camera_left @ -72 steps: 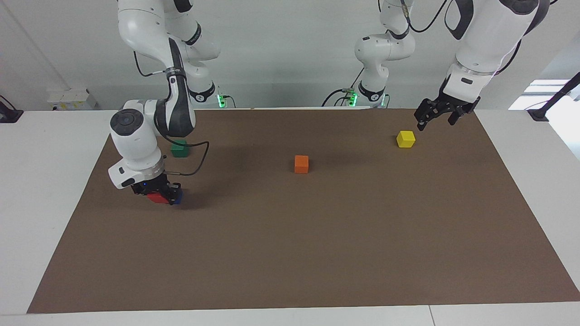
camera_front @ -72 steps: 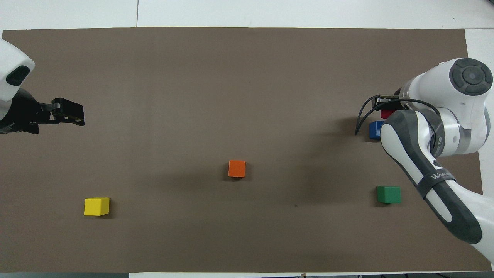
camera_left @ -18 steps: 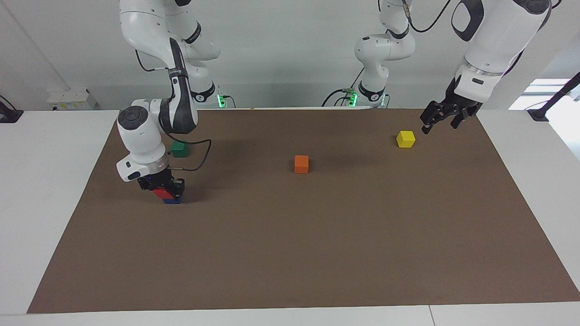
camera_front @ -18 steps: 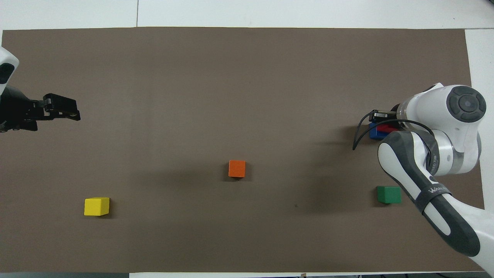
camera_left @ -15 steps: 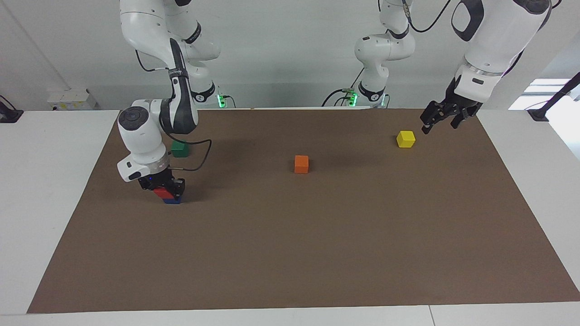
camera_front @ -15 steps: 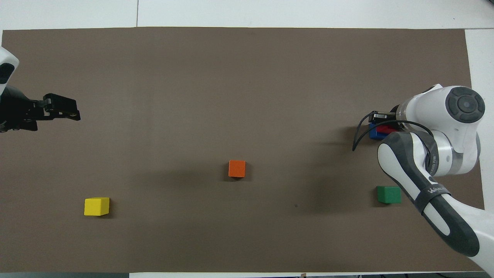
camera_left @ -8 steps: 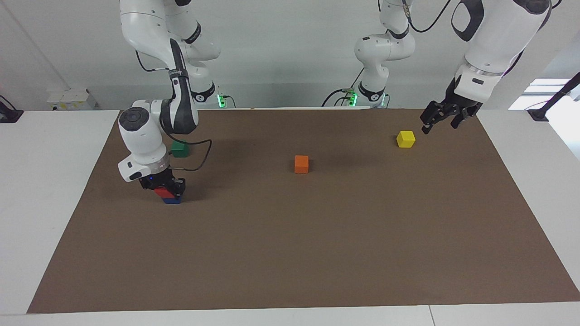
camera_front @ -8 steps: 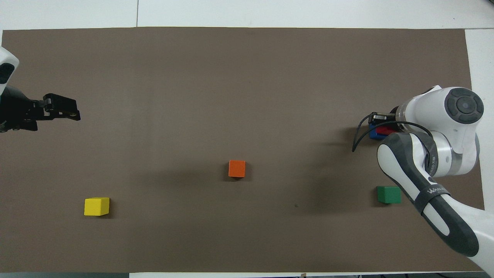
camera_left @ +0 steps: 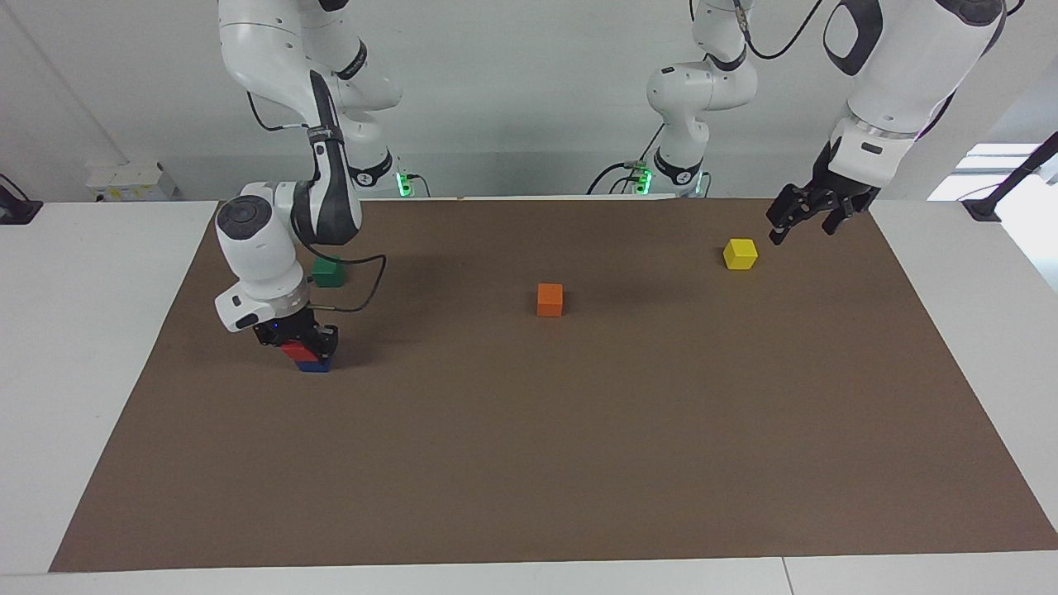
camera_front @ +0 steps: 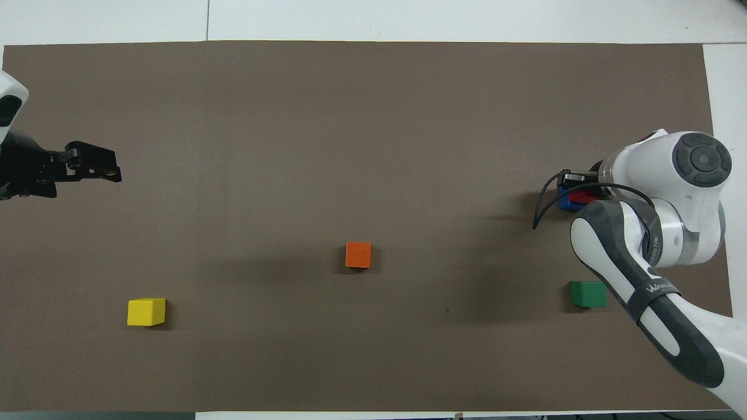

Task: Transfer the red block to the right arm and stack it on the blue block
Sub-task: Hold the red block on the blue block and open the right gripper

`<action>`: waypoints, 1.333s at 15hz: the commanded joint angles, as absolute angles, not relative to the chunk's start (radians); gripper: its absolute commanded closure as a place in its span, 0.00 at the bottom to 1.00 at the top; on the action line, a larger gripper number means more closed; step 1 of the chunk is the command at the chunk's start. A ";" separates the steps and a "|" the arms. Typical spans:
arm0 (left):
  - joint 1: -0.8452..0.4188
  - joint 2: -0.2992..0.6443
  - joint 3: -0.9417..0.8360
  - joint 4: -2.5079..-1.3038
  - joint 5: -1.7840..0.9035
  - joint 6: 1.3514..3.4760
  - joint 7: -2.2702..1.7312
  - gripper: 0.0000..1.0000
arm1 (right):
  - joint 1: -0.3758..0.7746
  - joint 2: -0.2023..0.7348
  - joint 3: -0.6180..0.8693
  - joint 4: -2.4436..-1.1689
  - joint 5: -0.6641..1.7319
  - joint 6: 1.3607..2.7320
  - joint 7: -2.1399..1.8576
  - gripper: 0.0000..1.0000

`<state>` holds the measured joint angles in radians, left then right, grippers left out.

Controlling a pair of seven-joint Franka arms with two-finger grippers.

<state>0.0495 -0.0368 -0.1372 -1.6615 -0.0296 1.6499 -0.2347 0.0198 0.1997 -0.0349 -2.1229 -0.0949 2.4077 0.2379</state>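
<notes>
**My two white arms**

My right arm [camera_left: 289, 99] and left arm [camera_left: 893, 74] wear glossy white shells with dark grey bands and round black joint caps. A black cable loops beside my right wrist, where a small blue light glows. Silver wrist rings lead to black grippers. Green lights mark both bases.

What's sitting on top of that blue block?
A red block rests on the blue block, gripped by the right gripper. The gripper covers the red block's top.

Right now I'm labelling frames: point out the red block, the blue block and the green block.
red block [camera_left: 293, 349], facing view, its front face.
blue block [camera_left: 315, 366], facing view, lower front face.
green block [camera_front: 587, 294], overhead view, top face.
</notes>
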 commanded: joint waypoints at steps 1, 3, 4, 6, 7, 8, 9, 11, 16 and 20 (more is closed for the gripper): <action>0.058 -0.061 -0.138 -1.687 -0.038 1.646 -0.232 0.00 | 0.009 0.172 -0.026 -2.155 -0.078 2.431 0.233 1.00; 0.058 -0.061 -0.138 -1.687 -0.038 1.646 -0.232 0.00 | 0.009 0.172 -0.026 -2.155 -0.078 2.431 0.235 0.88; 0.058 -0.061 -0.138 -1.687 -0.038 1.646 -0.232 0.00 | 0.009 0.172 -0.026 -2.154 -0.078 2.431 0.235 0.75; 0.058 -0.061 -0.138 -1.687 -0.038 1.646 -0.232 0.00 | 0.012 0.172 -0.026 -2.154 -0.078 2.431 0.233 0.40; 0.058 -0.061 -0.138 -1.687 -0.038 1.646 -0.232 0.00 | 0.012 0.172 -0.026 -2.154 -0.078 2.431 0.233 0.26; 0.058 -0.061 -0.138 -1.687 -0.038 1.646 -0.232 0.00 | 0.014 0.172 -0.026 -2.154 -0.078 2.431 0.233 0.15; 0.058 -0.061 -0.138 -1.687 -0.038 1.646 -0.232 0.00 | 0.014 0.172 -0.026 -2.154 -0.078 2.430 0.233 0.08; 0.058 -0.061 -0.138 -1.687 -0.038 1.646 -0.232 0.00 | 0.014 0.172 -0.026 -2.152 -0.078 2.430 0.235 0.01; 0.058 -0.061 -0.138 -1.687 -0.038 1.646 -0.232 0.00 | 0.015 0.170 -0.023 -2.120 -0.078 2.401 0.238 0.00; 0.058 -0.061 -0.138 -1.687 -0.038 1.646 -0.232 0.00 | 0.017 0.121 0.000 -1.943 0.000 2.121 0.235 0.00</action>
